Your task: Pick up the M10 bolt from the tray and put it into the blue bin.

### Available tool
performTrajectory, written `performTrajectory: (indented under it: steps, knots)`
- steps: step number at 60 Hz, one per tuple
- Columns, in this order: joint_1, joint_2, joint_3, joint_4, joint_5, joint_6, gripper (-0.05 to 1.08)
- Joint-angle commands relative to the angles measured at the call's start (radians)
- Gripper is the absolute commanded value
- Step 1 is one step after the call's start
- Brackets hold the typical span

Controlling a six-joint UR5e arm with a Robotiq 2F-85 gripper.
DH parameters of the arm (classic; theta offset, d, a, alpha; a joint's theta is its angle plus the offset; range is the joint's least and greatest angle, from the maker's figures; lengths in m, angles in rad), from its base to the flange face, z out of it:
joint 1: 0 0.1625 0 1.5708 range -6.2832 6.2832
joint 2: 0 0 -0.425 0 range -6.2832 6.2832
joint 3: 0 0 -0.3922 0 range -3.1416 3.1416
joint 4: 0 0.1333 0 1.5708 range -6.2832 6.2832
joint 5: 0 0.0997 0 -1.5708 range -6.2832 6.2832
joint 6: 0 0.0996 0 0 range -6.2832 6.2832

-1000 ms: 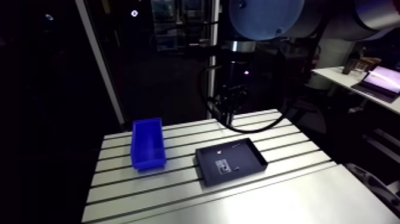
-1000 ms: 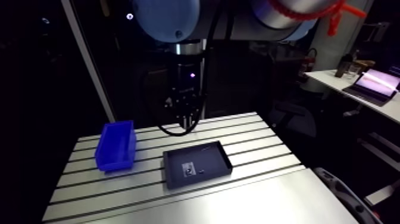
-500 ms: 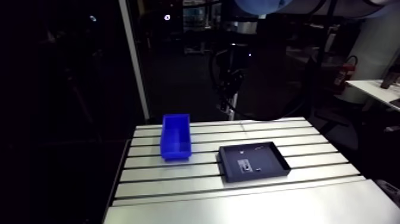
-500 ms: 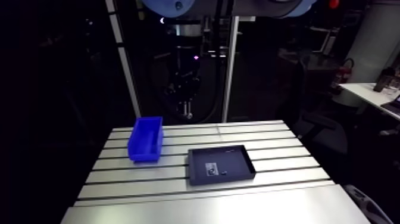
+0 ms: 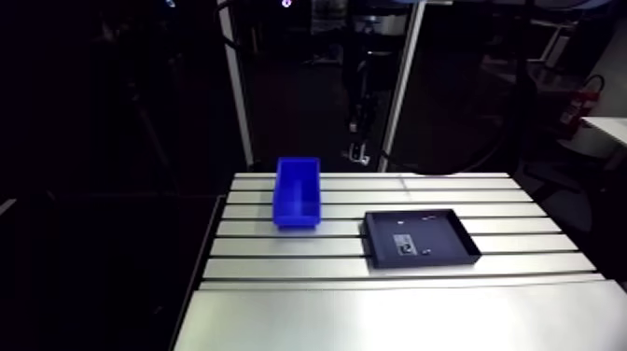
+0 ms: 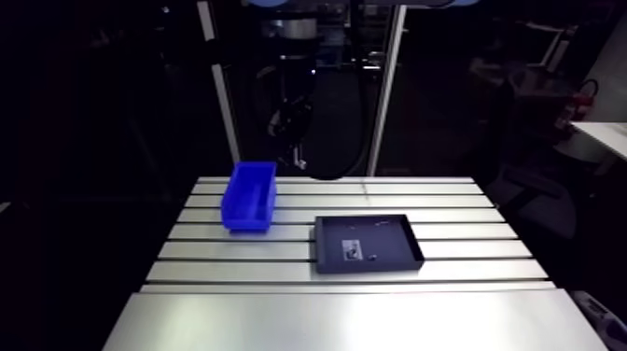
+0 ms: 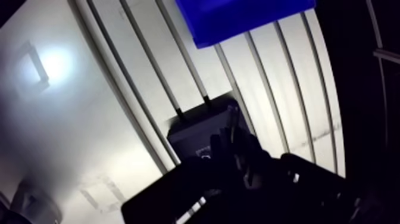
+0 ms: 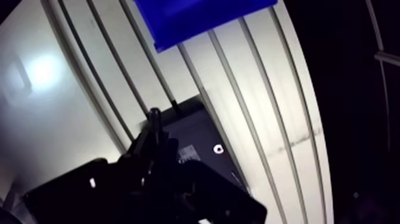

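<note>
The blue bin (image 5: 297, 191) stands open at the back left of the slotted table. To its right lies the black tray (image 5: 424, 265), holding a white label (image 6: 352, 249) and a few small dark parts; I cannot pick out the M10 bolt. My gripper (image 6: 297, 154) hangs high over the table's back edge, between bin and tray. In the wrist view its dark fingers (image 7: 232, 122) meet in a narrow tip above the tray (image 7: 190, 134), with the bin (image 7: 244, 15) ahead. A small ring-shaped part (image 8: 218, 148) lies in the tray. Whether anything sits between the fingertips is hidden.
A smooth metal plate (image 5: 401, 317) covers the table's front half, with slotted rails (image 5: 522, 201) behind it. White upright posts (image 6: 387, 93) stand just behind the back edge, close to the gripper.
The whole arm view has swung, so the camera moved and the table now lies square on. Bin and tray keep their places. The gripper stays high near the back edge.
</note>
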Motion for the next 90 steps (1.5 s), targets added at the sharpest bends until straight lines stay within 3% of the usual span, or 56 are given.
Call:
performTrajectory:
  steps: [1,32,64,71,90]
  knots:
    - [0.042,0.043,-0.033,-0.006,-0.03,-0.052,1.05]
    - [0.108,0.197,-0.153,-0.029,-0.035,-0.06,1.05]
    - [0.174,0.293,-0.233,-0.032,-0.038,-0.048,1.05]
    - [0.184,0.325,-0.252,-0.034,-0.056,-0.041,1.05]
    - [0.189,0.385,-0.269,-0.061,-0.063,-0.041,1.04]
